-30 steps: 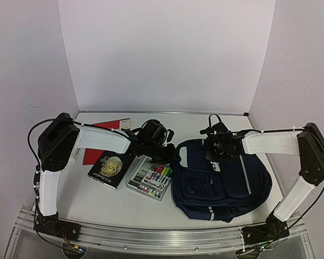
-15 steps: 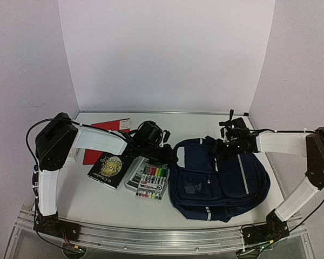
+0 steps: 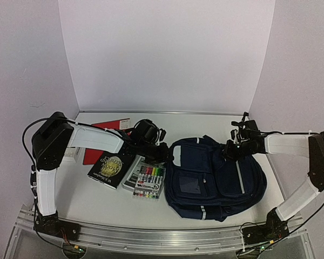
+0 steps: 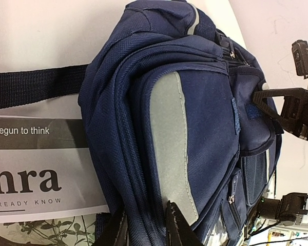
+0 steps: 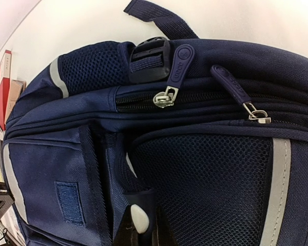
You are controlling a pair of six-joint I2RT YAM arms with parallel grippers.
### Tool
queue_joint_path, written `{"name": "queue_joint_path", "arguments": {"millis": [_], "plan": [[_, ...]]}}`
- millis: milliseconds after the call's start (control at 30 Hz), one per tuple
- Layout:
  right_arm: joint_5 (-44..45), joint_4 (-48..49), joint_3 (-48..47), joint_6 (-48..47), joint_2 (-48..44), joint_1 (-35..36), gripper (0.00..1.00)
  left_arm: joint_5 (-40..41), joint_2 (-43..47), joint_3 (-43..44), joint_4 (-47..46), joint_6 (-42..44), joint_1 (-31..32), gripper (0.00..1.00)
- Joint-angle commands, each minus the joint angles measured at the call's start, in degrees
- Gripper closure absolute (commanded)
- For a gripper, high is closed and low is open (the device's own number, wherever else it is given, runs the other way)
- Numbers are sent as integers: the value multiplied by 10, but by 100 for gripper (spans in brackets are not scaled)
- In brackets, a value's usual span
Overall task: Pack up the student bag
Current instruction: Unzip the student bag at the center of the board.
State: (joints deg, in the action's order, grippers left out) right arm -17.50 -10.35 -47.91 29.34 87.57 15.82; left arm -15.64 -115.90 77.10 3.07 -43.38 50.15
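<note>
Student bag (image 3: 213,181) lies right of centre, beside marker set (image 3: 147,181). My left gripper (image 3: 163,155) pinches its left edge; right gripper (image 3: 230,150) is clenched on a tab at its upper middle. Step: positioning bag. Next, probably: release one side, pull zipper (image 5: 167,97) open.

Bright, even light; soft shadows.
</note>
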Motion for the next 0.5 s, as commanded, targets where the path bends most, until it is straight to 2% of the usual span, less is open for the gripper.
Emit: {"name": "queue_joint_path", "arguments": {"millis": [0, 67, 167, 233, 333, 467], "plan": [[74, -19, 11, -13, -6, -10, 97, 37, 44, -9, 68, 13, -22, 73], [86, -20, 10, -12, -13, -10, 86, 31, 60, -3, 77, 19, -27, 64], [111, -25, 9, -14, -41, -11, 60, 15, 86, 6, 95, 40, -47, 43], [125, -32, 9, -16, -60, -11, 48, 8, 93, 23, 125, 63, -65, 35], [128, -39, 8, -20, -84, -11, 37, 19, 88, 55, 180, 107, -100, 28], [124, -46, 6, -20, -101, -11, 27, 32, 57, 94, 223, 174, -145, 24]]}}
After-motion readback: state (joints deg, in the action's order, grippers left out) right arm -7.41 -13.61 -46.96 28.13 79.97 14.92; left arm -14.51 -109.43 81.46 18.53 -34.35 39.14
